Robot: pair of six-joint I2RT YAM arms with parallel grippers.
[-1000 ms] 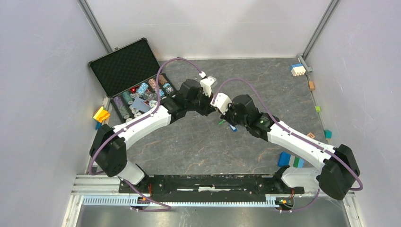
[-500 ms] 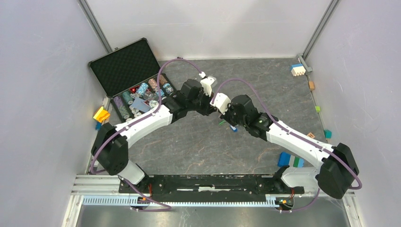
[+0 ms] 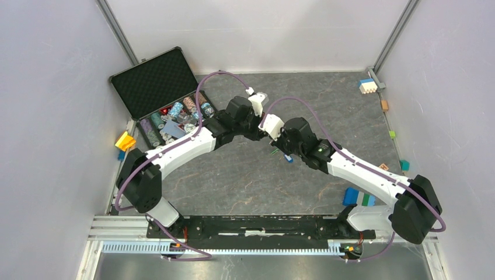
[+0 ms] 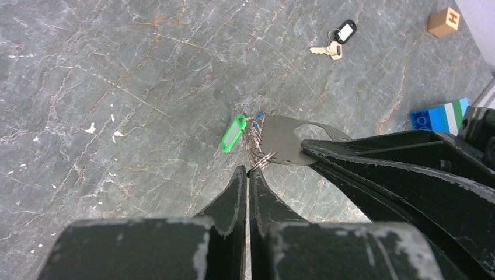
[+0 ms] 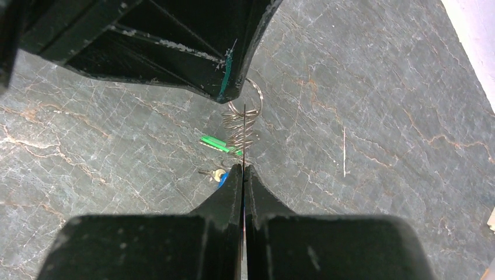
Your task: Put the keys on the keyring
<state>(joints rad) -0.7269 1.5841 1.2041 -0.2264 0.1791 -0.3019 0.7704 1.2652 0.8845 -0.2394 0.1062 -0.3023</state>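
The desk [image 3: 245, 181] was a dark grey slab veined like marble, with pale scuffs and specks. Plain pale lilac walls [image 3: 58, 87] closed it in on three sides, with metal posts [image 3: 119, 32] in the far corners.

Above the middle of the desk both arms met at the keyring [image 4: 283, 140], a flat grey metal piece with a bunch of wire coils. The left hand [image 4: 248, 175] was pinched tight on one wire loop of the keyring. The right hand [image 5: 243, 170] was clamped flat on its metal plate, seen edge-on from the right wrist.

The green-tagged key [image 4: 233, 133] hung at the keyring's coils. The blue-tagged key [image 3: 288, 158] showed just beside it; whether it was threaded on could not be told. The black-tagged key [image 4: 340, 38] lay flat on the desk, well apart from the keyring.

Left of the keyring and farther back stood an open foam-lined case [image 3: 154, 81] of poker chips [image 3: 175, 116]. Toy blocks lay scattered right of the keyring along the wall: a blue and white one [image 3: 366, 86] in the far corner, a wooden cube [image 4: 443, 21], and a blue, green and white block [image 3: 359, 198] nearer the right arm's base.
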